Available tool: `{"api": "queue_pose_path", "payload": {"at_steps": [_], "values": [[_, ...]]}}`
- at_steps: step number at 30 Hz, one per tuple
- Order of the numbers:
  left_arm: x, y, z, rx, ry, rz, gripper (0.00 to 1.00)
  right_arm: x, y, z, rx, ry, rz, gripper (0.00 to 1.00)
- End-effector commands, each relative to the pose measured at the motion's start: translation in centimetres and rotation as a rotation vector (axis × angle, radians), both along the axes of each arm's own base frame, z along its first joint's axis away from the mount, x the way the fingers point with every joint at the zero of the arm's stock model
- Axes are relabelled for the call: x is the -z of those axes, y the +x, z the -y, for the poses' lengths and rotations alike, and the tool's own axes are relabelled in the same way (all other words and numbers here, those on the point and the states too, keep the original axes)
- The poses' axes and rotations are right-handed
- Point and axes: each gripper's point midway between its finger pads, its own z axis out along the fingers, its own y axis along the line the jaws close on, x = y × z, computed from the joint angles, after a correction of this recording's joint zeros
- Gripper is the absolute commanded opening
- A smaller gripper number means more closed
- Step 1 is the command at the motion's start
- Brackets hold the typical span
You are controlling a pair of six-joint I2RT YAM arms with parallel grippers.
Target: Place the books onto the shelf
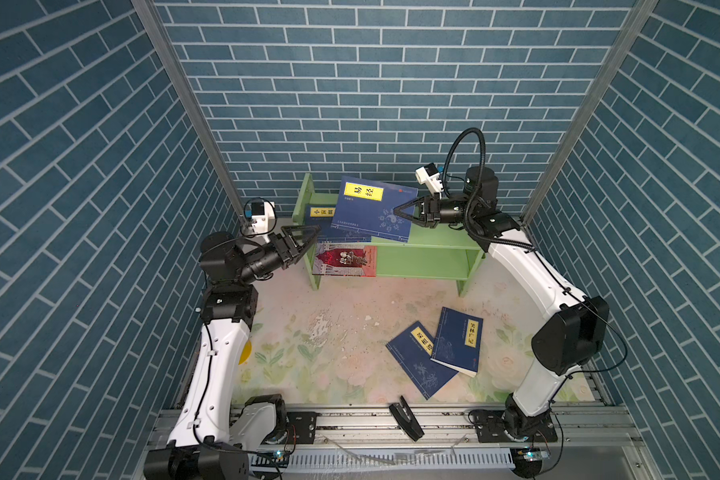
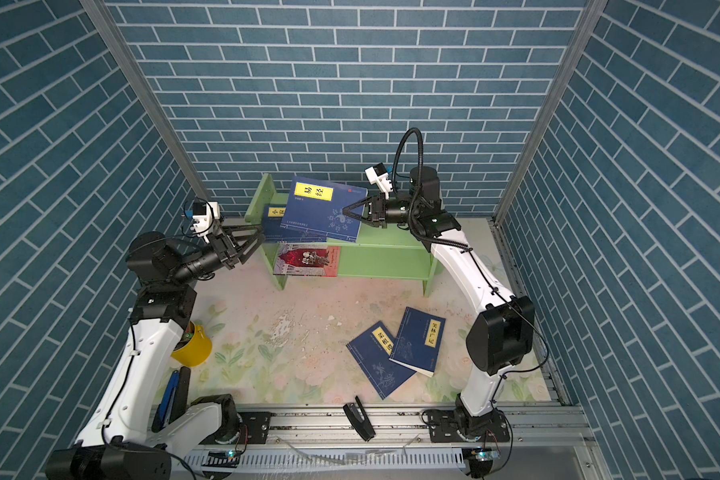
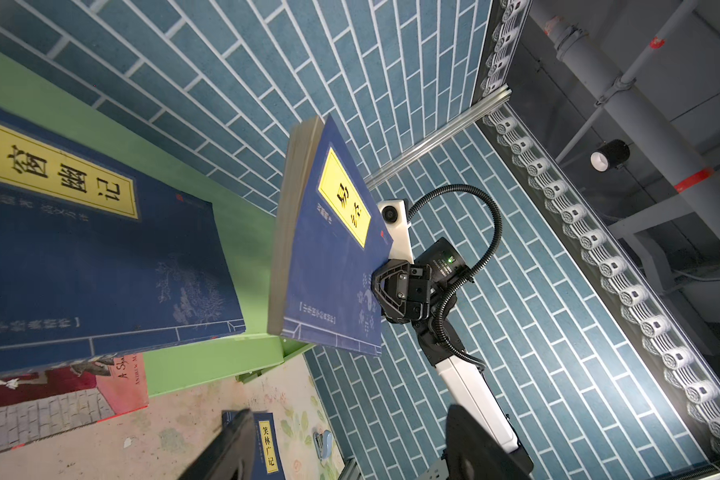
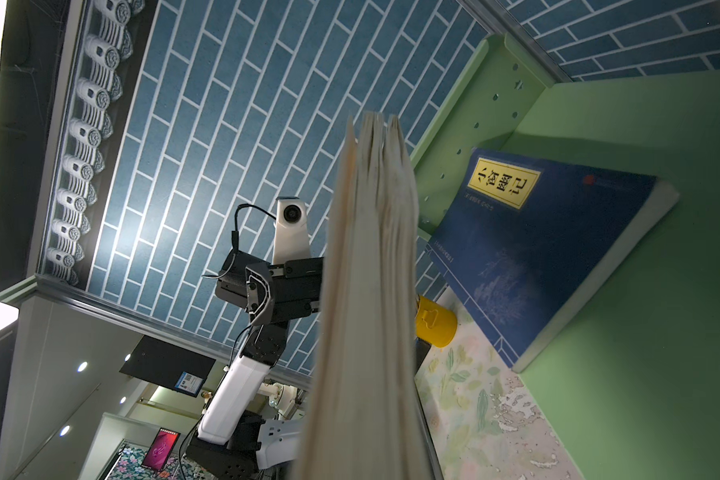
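Two books [image 1: 437,351] wait near your counter's front edge. Farther back, your left hand [image 1: 308,241] hangs spread beside the shelf [image 1: 433,239]. Your right hand [image 1: 396,211] pinches a tilted book [image 1: 371,208] over the top tier; release early and it could slide off.

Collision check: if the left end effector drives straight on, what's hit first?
Probably the blue book held by the right end effector; it might first clip the flat book on the shelf. Depth unclear.
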Motion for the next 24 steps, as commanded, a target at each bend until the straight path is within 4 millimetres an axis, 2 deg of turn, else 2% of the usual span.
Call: {"api": "queue_pose_path", "payload": {"at_steps": [1, 6, 11, 16, 20, 24], "values": [[0.9, 0.8, -0.3, -0.015, 0.006, 0.001, 0.74, -2.3, -2.0, -1.6, -0.084, 0.04, 0.058, 0.0], [1.2, 1.3, -0.2, 0.002, 0.019, 0.012, 0.75, -2.7, -2.7, -1.8, -0.105, 0.049, 0.07, 0.0], [2.1, 0.9, -0.1, 0.012, 0.13, 0.034, 0.75, -2.8, -3.5, -1.5, -0.114, 0.053, 0.077, 0.0], [0.6, 0.6, 0.6, 0.074, 0.036, 0.065, 0.76, -2.4, -3.8, -1.8, -0.137, 0.051, 0.067, 0.0], [0.8, 1.3, 1.0, 0.106, 0.025, 0.038, 0.75, -2.6, -4.9, -2.5, -0.185, 0.059, 0.075, 0.0], [0.7, 1.8, 1.3, 0.133, -0.007, 0.014, 0.71, -2.9, -5.6, -3.0, -0.217, 0.065, 0.082, 0.0]]}}
